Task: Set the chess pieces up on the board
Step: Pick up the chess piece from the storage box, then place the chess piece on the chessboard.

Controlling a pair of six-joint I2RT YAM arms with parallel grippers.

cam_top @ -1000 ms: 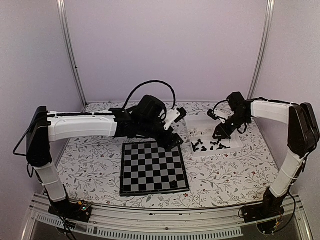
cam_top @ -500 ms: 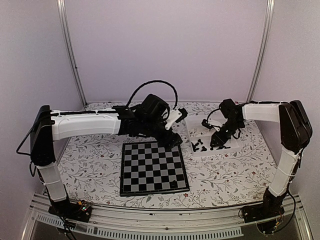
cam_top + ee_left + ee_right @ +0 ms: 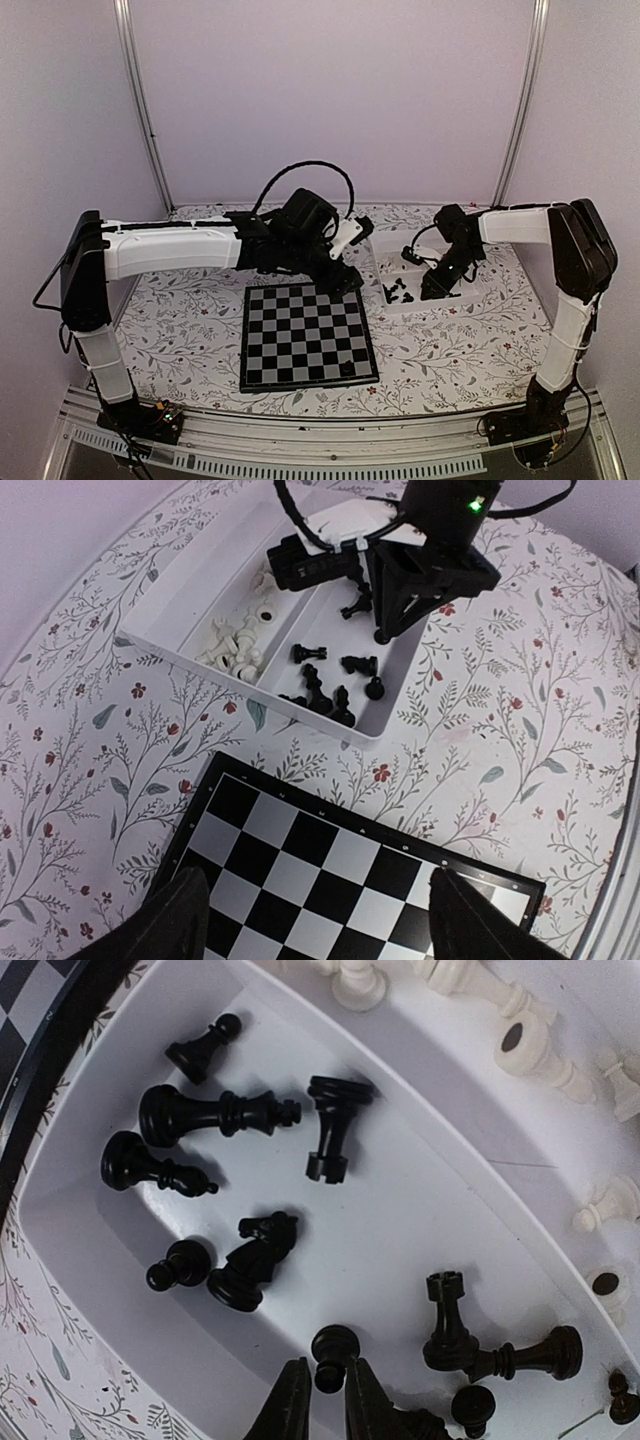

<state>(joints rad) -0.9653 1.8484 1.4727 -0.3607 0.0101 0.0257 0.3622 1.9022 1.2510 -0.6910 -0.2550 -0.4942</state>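
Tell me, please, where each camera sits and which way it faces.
Top external: high behind the robot, looking down on board, tray, left arm, right arm.
Left wrist: over the board's far edge, facing the tray; left gripper shows open.
Right wrist: above the tray; right gripper is closing around a black pawn.
Shared: both wrist views show the tray's black pieces.

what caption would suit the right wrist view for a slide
Right gripper straddling a black pawn in the white tray, among toppled black pieces; white pieces in the next compartment
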